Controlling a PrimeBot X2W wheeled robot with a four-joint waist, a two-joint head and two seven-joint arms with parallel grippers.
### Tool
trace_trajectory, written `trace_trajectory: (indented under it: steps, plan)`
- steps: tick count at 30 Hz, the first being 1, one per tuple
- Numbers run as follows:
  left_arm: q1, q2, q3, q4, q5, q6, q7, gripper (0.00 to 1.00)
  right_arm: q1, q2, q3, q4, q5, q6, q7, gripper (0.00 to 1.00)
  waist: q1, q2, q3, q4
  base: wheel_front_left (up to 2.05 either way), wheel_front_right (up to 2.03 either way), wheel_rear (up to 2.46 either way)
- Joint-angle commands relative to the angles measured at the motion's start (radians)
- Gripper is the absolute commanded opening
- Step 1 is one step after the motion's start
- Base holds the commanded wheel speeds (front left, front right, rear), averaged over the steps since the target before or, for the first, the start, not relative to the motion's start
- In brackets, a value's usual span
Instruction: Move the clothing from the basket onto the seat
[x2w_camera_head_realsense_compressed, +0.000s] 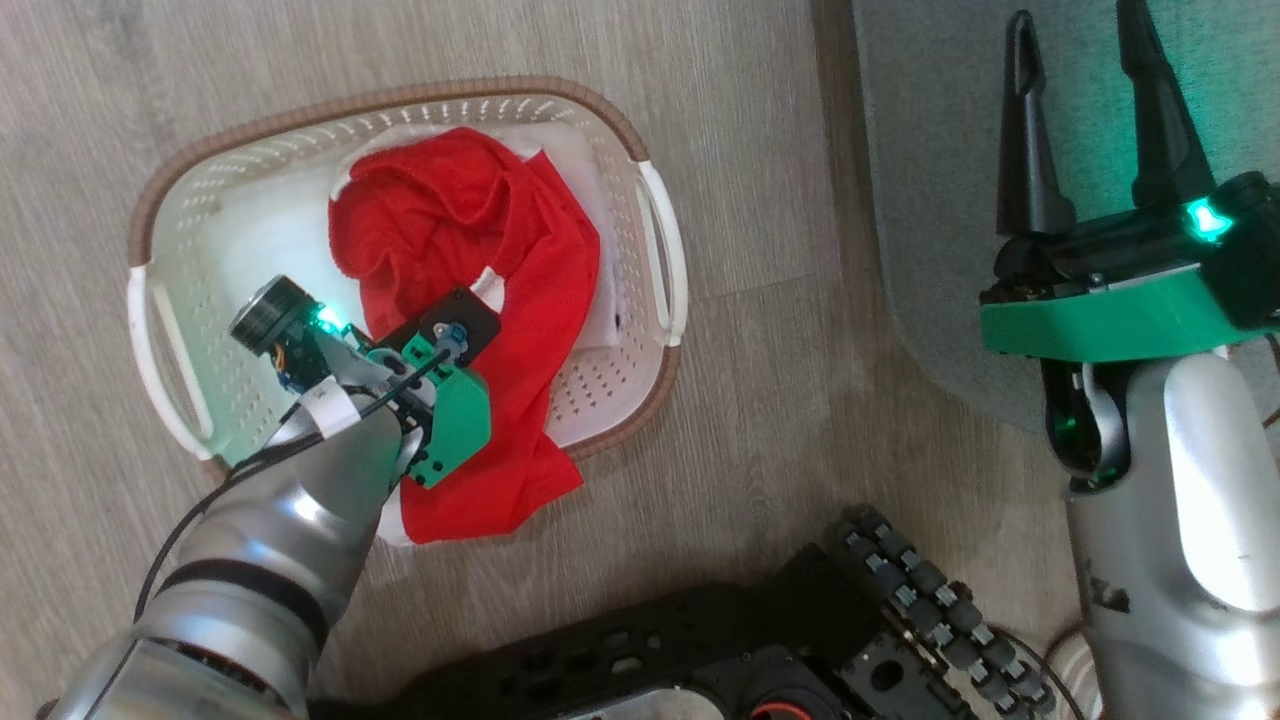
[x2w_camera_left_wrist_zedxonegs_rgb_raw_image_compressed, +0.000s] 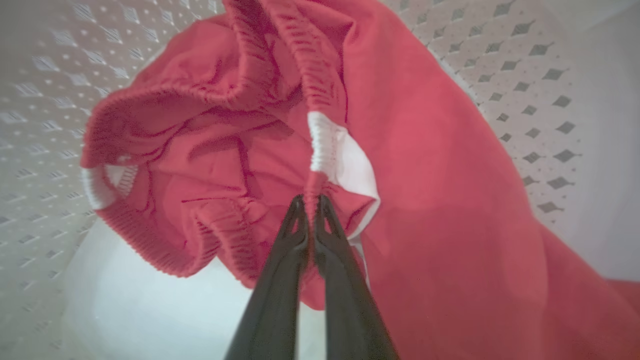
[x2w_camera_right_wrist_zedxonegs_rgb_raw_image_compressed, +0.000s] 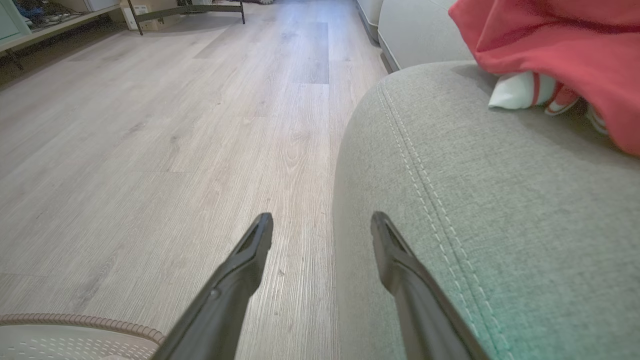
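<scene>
One red garment (x2w_camera_head_realsense_compressed: 470, 250) lies in the single basket (x2w_camera_head_realsense_compressed: 400, 100), spilling over its rim, with the left gripper (x2w_camera_left_wrist_zedxonegs_rgb_raw_image_compressed: 310, 200) fingers clamped on its elastic edge. A second red garment (x2w_camera_right_wrist_zedxonegs_rgb_raw_image_compressed: 560, 45) rests on the seat (x2w_camera_right_wrist_zedxonegs_rgb_raw_image_compressed: 500, 200). The right gripper (x2w_camera_right_wrist_zedxonegs_rgb_raw_image_compressed: 321, 225) fingers are apart.

The left half of the basket (x2w_camera_head_realsense_compressed: 190, 200) lies bare and open from above. Its right half is taken up by the red clothing (x2w_camera_head_realsense_compressed: 470, 230), which drapes over the near rim. The left end effector (x2w_camera_left_wrist_zedxonegs_rgb_raw_image_compressed: 310, 202), pinched on a fold of that fabric, sits inside the perforated walls. A strip of bare floor (x2w_camera_head_realsense_compressed: 760, 120) runs between basket and seat (x2w_camera_head_realsense_compressed: 930, 140). The right end effector (x2w_camera_head_realsense_compressed: 1075, 20), fingers apart, hovers over the seat's edge. Another red garment (x2w_camera_right_wrist_zedxonegs_rgb_raw_image_compressed: 560, 45) occupies the cushion farther along. The robot's black base (x2w_camera_head_realsense_compressed: 700, 650) blocks the near floor.
</scene>
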Motion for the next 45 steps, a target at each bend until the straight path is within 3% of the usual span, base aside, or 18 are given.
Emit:
trace_trajectory:
  steps: [1,11,18,35,45]
  plan:
    - [0.021,0.012,0.008,-0.002,-0.009,-0.006,-0.016,0.00,0.023,0.002,0.015,-0.019,0.006,0.000,-0.006,1.00,-0.0001,0.0000,-0.016,0.005,0.00,0.00,0.00]
    - [0.082,-0.008,0.014,-0.076,-0.077,-0.034,-0.055,0.00,0.037,0.002,0.008,0.041,0.000,0.000,-0.006,1.00,-0.0001,0.0000,-0.160,0.039,0.00,0.00,0.00]
    - [0.169,-0.010,0.055,-0.293,-0.167,-0.040,-0.057,0.00,0.089,0.002,-0.010,0.103,-0.025,0.000,-0.006,1.00,-0.0001,0.0000,-0.336,0.079,0.00,0.00,0.00]
    - [0.333,0.062,0.183,-0.658,-0.296,-0.035,-0.057,0.00,0.294,0.002,-0.016,0.218,-0.076,0.000,-0.006,1.00,-0.0001,0.0000,-0.820,0.159,0.00,0.00,0.00]
    - [0.302,0.082,0.212,-0.702,-0.326,-0.023,-0.037,0.00,0.343,0.002,0.028,0.243,-0.073,0.000,-0.006,1.00,-0.0001,0.0000,-0.945,0.182,0.00,0.00,0.00]
